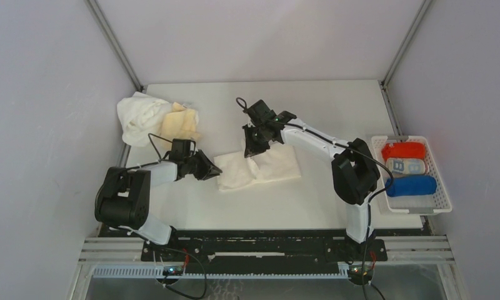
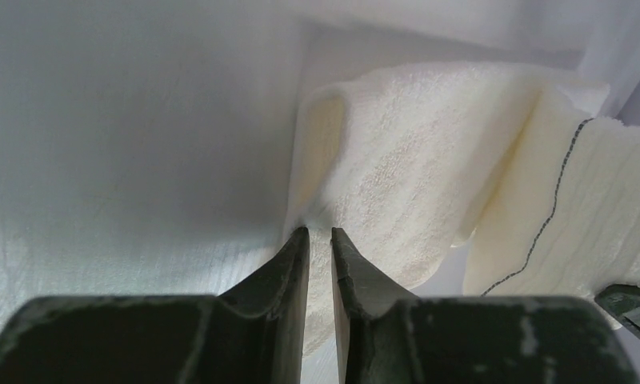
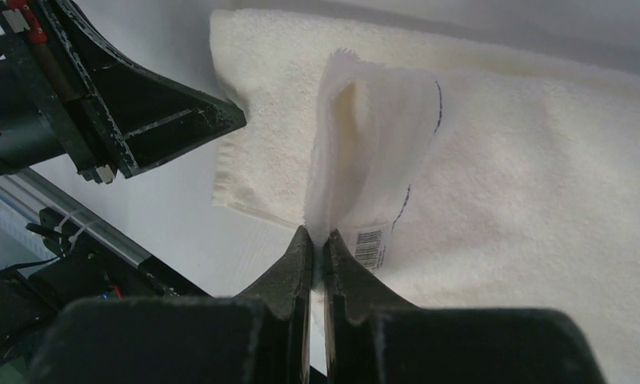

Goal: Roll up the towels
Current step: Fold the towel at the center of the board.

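A cream towel [image 1: 269, 167] lies spread in the middle of the table. My left gripper [image 1: 215, 170] is shut on its left edge, and cloth shows between the nearly closed jaws in the left wrist view [image 2: 319, 234]. My right gripper [image 1: 252, 149] is shut on a corner of the same towel [image 3: 541, 200] and holds it lifted and folded over; the pinch shows in the right wrist view [image 3: 318, 234], beside a barcode label [image 3: 370, 246]. A crumpled white towel [image 1: 140, 115] and a pale yellow-orange towel [image 1: 180, 125] lie at the back left.
A white slatted basket [image 1: 444, 187] stands at the right edge. It holds a rolled red towel [image 1: 404, 150], a light-blue patterned one [image 1: 405, 166] and a royal blue one [image 1: 410, 185]. Grey walls enclose the table on three sides.
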### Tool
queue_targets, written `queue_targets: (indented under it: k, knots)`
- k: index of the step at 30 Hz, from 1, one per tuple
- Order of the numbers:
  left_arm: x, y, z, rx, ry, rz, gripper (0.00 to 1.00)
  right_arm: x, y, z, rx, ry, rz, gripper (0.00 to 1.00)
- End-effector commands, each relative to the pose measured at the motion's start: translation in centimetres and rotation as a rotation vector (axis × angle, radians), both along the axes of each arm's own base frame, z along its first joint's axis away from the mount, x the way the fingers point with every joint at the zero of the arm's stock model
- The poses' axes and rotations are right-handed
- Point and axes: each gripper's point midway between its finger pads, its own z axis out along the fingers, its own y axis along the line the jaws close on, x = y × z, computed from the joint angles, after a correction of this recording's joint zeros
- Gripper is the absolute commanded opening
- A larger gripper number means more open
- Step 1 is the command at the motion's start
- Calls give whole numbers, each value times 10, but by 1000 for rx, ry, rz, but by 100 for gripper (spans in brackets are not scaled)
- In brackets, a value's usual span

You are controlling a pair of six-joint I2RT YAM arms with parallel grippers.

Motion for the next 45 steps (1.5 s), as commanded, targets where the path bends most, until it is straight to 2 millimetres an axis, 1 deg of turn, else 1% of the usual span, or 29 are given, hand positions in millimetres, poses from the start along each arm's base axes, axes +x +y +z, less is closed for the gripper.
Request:
queue_targets:
  k: [1,9,15,21,25,34,38,45]
  knots:
    - [-33,9,-27,80,119,5,22,9,25,14,50,-28,-38,2]
    - [-34,7,-27,80,121,1,22,15,34,6,35,-31,-79,3]
    - [-34,6,-26,78,118,-2,22,20,41,11,39,-55,-92,4]
    - [-35,5,-27,78,124,-5,22,15,51,17,40,-63,-58,4]
    - [-34,5,-25,83,119,-3,22,9,54,9,23,-46,-32,4]
    - [-31,8,-23,106,118,-4,22,-4,61,-23,-25,15,20,6]
    - [-32,8,-24,106,121,-7,22,-3,67,-27,-8,23,13,6]
    - [-34,7,-25,110,124,-10,22,-3,78,-28,39,41,9,6]
